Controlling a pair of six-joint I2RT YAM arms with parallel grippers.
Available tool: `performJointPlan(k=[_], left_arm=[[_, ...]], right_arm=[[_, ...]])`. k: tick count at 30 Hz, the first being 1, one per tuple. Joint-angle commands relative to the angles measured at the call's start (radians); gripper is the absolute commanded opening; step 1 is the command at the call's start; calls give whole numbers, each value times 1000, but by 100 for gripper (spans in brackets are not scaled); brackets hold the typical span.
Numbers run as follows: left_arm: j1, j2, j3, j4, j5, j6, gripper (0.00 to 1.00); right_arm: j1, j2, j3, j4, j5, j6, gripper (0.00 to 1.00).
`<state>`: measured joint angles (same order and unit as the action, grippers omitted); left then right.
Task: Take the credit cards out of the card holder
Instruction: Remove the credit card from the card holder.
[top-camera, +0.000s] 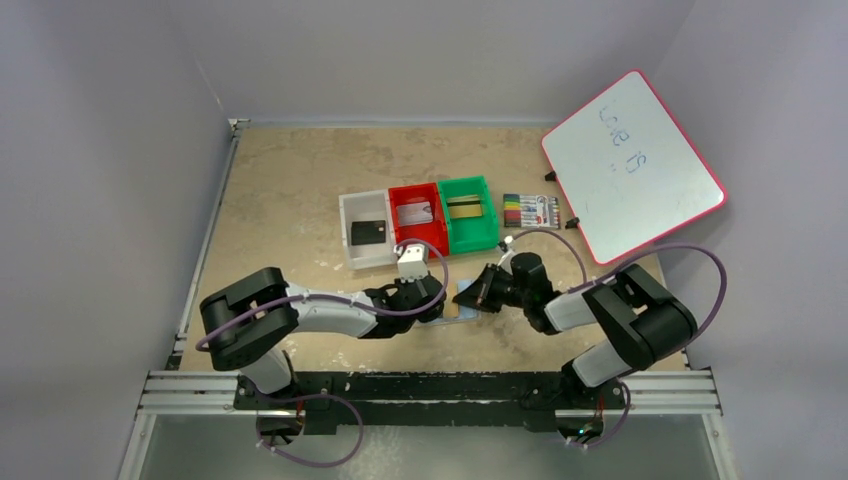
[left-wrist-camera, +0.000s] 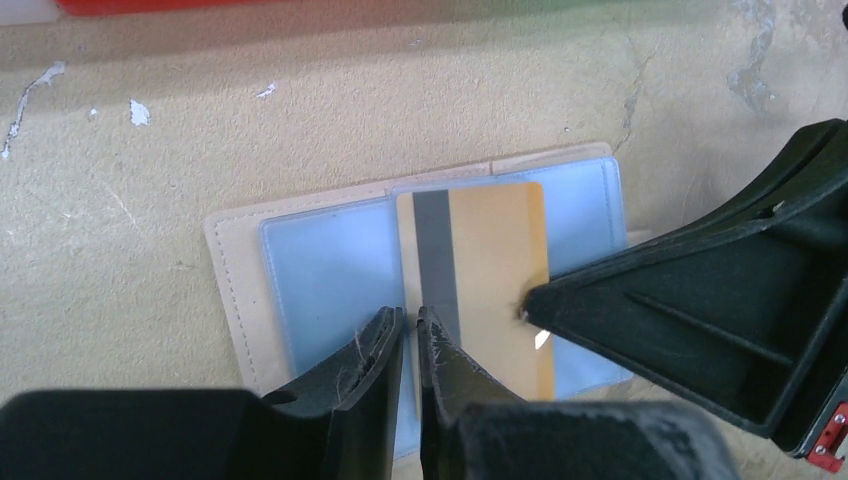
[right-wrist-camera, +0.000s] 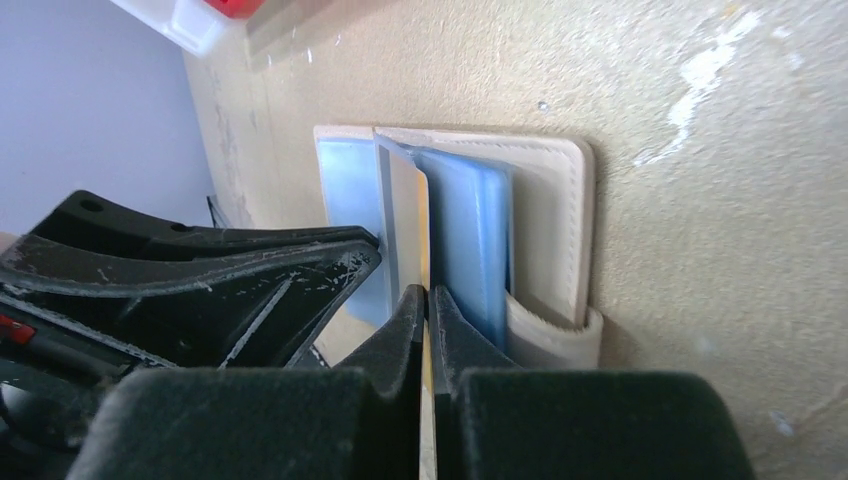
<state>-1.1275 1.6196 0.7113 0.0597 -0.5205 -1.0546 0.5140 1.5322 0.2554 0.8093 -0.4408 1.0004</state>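
Only the right gripper (right-wrist-camera: 427, 292) pinches the card (left-wrist-camera: 490, 250) by the near edge; the left one should pin the holder (left-wrist-camera: 235, 250).

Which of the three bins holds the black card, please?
The white bin, leftmost in the row; the red bin holds a pale card, the green bin a gold card.

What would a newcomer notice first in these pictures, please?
The left gripper and right gripper meet tip to tip over the open card holder at the near middle of the table. A gold card with a grey stripe shows over its blue pockets. At the far right, a red-rimmed whiteboard with scribbles stands out.
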Motion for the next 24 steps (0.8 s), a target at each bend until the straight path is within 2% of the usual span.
performJointPlan(k=[1, 6, 7, 11, 16, 18, 20, 22, 24], left_arm=[[-3, 8, -51, -102, 4, 19, 12], [-5, 31, -34, -99, 22, 43, 12], [-5, 28, -33, -98, 22, 48, 12], [-5, 13, -32, -97, 17, 56, 12], [-5, 15, -23, -105, 24, 61, 12], [-5, 18, -23, -107, 26, 62, 11], [-5, 24, -20, -115, 28, 67, 11], [-5, 29, -13, -125, 27, 70, 11], [-5, 33, -13, -124, 26, 69, 10]], right_arm=[[-33, -10, -15, 29, -15, -31, 0], [-38, 37, -36, 125, -66, 2, 0], [-39, 46, -35, 130, -72, 0, 7], [-40, 87, -23, 151, -105, -5, 17], [-39, 93, -24, 170, -97, 11, 17], [-40, 78, -31, 163, -81, 20, 11], [-41, 63, -41, 155, -63, 24, 9], [-43, 52, -42, 145, -65, 21, 11], [-45, 48, -42, 143, -76, 20, 16]])
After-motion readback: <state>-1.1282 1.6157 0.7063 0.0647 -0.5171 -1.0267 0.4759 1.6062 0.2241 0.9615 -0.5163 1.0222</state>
